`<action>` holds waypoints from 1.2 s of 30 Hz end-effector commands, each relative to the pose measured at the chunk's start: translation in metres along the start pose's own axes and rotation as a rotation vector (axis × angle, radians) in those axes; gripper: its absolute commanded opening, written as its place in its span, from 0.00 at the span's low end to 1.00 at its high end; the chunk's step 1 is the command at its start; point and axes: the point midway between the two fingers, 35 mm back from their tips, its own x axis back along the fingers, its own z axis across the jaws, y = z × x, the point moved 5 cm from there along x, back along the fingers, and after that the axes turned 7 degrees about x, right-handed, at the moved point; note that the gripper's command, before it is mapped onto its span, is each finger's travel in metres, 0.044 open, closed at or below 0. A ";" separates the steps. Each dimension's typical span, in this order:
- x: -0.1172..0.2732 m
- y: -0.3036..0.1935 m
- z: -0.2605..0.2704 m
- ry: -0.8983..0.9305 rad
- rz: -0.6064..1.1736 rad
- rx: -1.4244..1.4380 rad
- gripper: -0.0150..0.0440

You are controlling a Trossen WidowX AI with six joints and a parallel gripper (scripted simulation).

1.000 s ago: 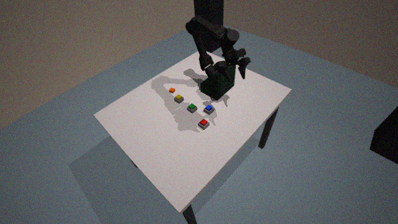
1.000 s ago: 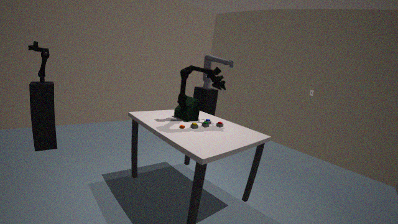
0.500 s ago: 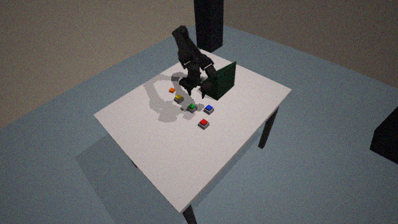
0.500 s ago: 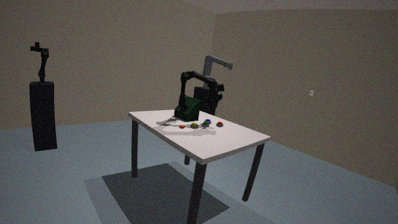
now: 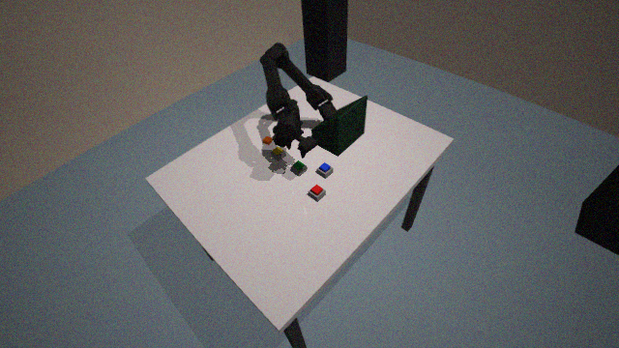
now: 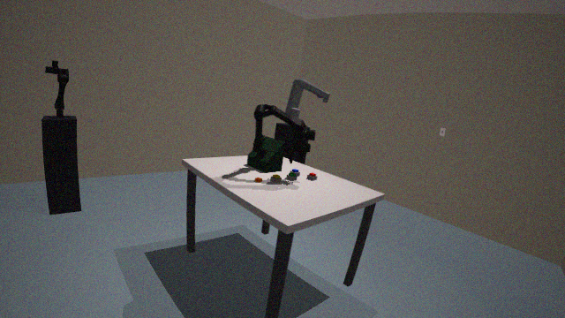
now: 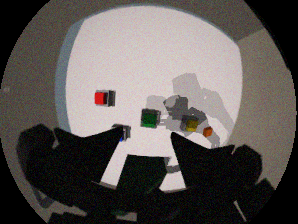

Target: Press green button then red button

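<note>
The green button (image 5: 299,165) (image 6: 292,175) (image 7: 149,118) sits on a dark square base, partly in the arm's shadow. The red button (image 5: 316,190) (image 6: 312,175) (image 7: 100,98) stands on its base apart from it, at the left in the wrist view. Both caps look raised. My gripper (image 5: 296,151) (image 7: 147,132) is open and empty, pointing down above the table near the green button. In the wrist view the green button shows just beyond the gap between the fingertips. The fingers touch no button.
A blue button (image 5: 325,167) (image 6: 295,170) is partly behind the left finger in the wrist view. A yellow button (image 5: 278,151) (image 6: 275,177) (image 7: 192,125) and a small orange block (image 5: 267,140) (image 6: 258,179) (image 7: 207,132) lie on the other side. A dark green panel (image 5: 350,126) (image 6: 265,155) stands beside the arm.
</note>
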 end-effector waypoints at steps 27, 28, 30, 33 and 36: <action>-0.054 -0.007 -0.004 -0.021 0.026 0.007 0.29; -0.056 -0.007 -0.004 -0.021 0.026 0.007 0.29; -0.059 -0.007 -0.004 -0.021 0.026 0.007 0.29; -0.064 -0.007 -0.004 -0.021 0.026 0.007 0.29; -0.069 -0.007 -0.004 -0.022 0.026 0.007 0.29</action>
